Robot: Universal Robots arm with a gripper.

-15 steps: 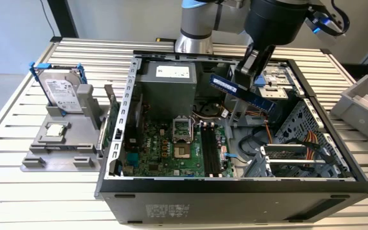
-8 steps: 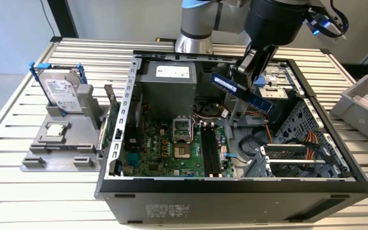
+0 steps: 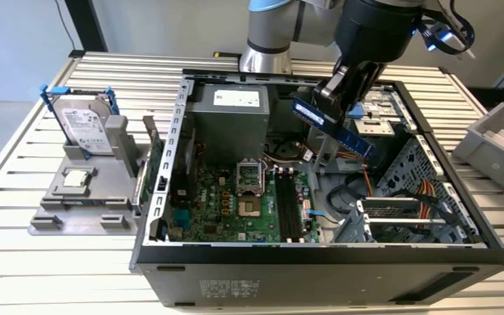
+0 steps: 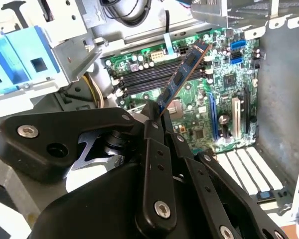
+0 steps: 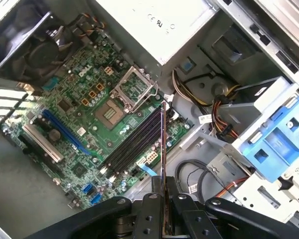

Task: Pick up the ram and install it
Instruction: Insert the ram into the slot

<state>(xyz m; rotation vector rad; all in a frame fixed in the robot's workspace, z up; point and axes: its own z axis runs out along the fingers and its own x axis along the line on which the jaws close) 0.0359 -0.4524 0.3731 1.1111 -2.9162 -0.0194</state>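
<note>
Claw [image 3: 338, 98] gripping ram [image 3: 350, 136], tilted, hovering above motherboard [image 3: 226, 210]

The gripper [image 4: 157, 118] clamps the ram [image 4: 183, 73] near its middle. The ram juts out tilted above the green motherboard [image 4: 229, 99], crossing its black slots [image 4: 139, 80] but not seated in any. A blue bracket [image 4: 20, 59] sits beside the board.
</note>
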